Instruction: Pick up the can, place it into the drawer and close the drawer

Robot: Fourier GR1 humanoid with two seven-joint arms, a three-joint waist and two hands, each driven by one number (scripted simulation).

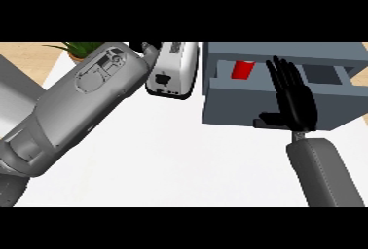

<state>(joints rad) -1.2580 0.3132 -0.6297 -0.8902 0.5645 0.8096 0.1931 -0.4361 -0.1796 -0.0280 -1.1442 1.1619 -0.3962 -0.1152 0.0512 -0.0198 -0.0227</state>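
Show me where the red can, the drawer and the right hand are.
red can (pixel 243 70), head view, its side.
drawer (pixel 237 99), head view, its front wall.
right hand (pixel 298 99), head view, its palm.

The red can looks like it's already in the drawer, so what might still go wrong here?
The can stands upright in the open drawer; a quick push might tip it. The right hand lies flat over the drawer front with its thumb by the lower edge, so it may slip as it pushes. The left forearm is raised close to the toaster and might bump it.
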